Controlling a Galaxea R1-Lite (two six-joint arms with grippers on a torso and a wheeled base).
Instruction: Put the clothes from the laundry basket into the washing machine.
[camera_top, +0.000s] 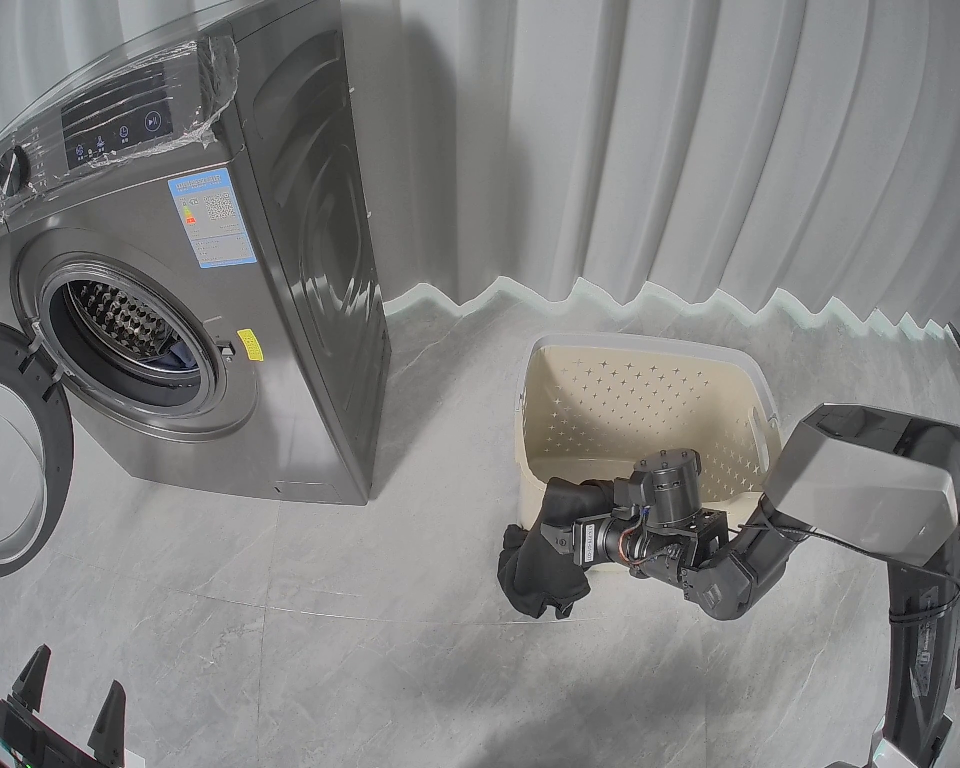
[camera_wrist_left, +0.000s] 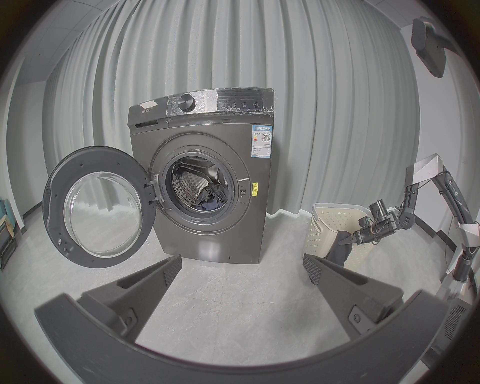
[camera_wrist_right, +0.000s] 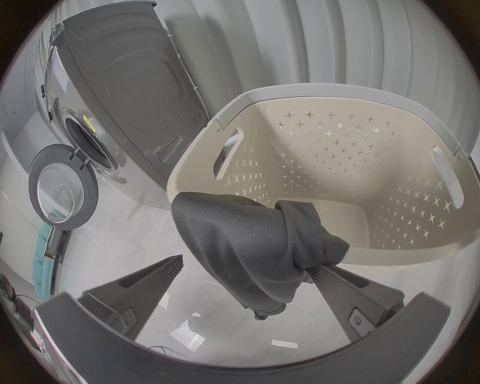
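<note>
Right gripper (camera_wrist_right: 244, 268) gapes wide; I judge the dark garment (camera_wrist_right: 235, 240) not yet held, draped over the laundry basket (camera_wrist_right: 325, 92).

A long, pale grey curtain (camera_top: 650, 140) hung in soft folds across the back of the room. In front of the curtain lay a smooth grey floor (camera_top: 300, 620) with thin lines between big tiles. The curtain's wavy bottom edge touched the floor. At one end of the curtain stood a plain pale wall (camera_wrist_left: 22, 145). Soft light fell evenly on the curtain.
</note>
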